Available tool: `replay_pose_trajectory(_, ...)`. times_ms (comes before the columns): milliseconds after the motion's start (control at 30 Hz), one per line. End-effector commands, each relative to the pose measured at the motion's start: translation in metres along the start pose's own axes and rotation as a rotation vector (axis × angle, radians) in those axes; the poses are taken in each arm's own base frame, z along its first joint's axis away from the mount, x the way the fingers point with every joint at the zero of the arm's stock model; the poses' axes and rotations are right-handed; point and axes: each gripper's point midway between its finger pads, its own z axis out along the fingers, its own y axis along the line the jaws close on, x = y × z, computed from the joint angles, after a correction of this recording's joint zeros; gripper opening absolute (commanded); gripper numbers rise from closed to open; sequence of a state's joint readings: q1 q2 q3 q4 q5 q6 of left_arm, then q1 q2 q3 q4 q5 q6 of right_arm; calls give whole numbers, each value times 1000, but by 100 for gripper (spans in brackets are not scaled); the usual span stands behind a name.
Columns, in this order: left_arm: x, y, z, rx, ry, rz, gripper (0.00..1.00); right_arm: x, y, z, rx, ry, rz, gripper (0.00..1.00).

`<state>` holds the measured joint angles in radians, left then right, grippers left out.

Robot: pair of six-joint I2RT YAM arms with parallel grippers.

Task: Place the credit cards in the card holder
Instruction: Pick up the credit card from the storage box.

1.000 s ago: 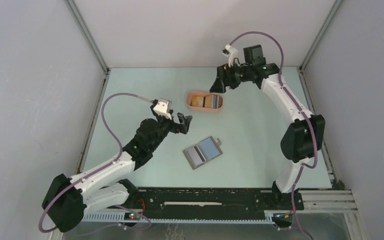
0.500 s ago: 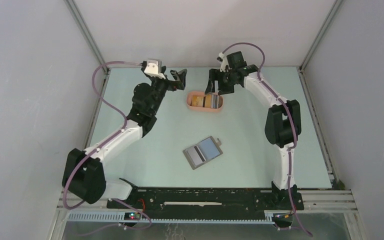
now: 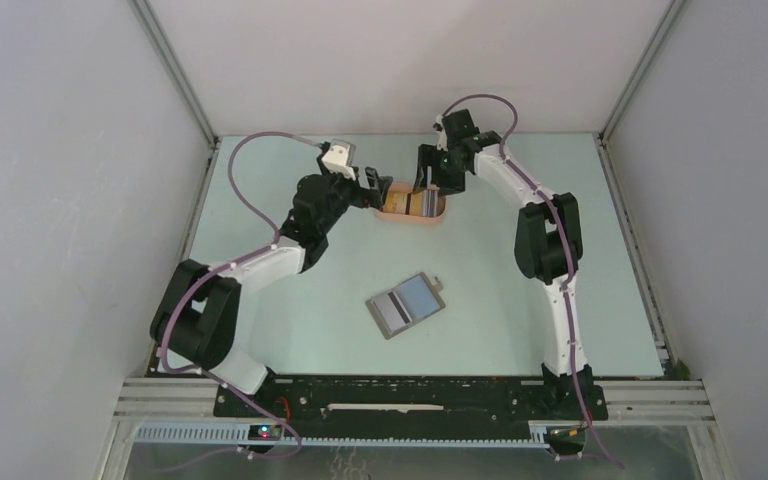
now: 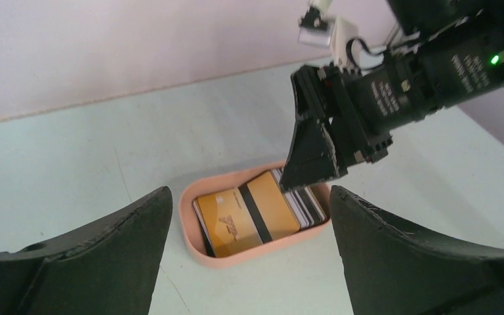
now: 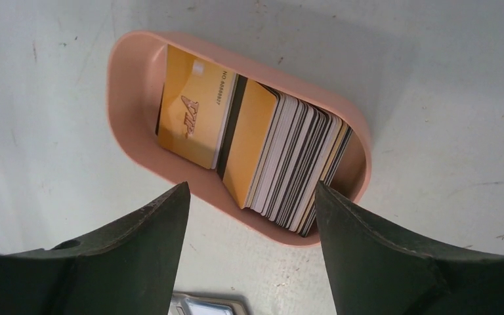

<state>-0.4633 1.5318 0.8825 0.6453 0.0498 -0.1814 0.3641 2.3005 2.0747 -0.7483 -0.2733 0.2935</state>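
Pale green counter (image 3: 290,290), pickup step: left pincer (image 3: 376,190), right pincer (image 5: 251,187) both released above salmon-pink oval tray (image 5: 119,85), far edge. Next we pinch one thin orange-yellow credit card (image 5: 193,118) for grey folding card holder (image 3: 406,305).

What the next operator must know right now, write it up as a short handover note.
Left gripper: open, empty, at the left end of the pink tray.
Right gripper: open, empty, tips down over the tray's right end.
Credit cards: stacked leaning in the tray, orange-yellow ones in front.
Card holder: on the table nearer the arm bases, apart from the tray, no gripper near it.
Done: no card gripped yet.
To do: grip a card, carry it to the holder, slot it in, repeat.
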Motion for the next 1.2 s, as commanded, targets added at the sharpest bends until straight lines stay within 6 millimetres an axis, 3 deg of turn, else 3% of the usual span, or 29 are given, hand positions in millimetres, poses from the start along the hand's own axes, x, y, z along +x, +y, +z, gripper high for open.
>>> replay_pose_trajectory(0,-2,-6,12,49,14,19,93,-8,-3,1,60,-33,33,79)
replay_pose_trajectory(267,2,-3,13,40,26,25,93,-3,-4,8,64,-19,83,84)
replay_pose_trajectory(667,5,-2,13,38,30,31,93,-1,-9,18,108,-27,132,99)
replay_pose_trajectory(1167,5,-1,12,35,30,34,92,4,-5,26,167,-36,178,100)
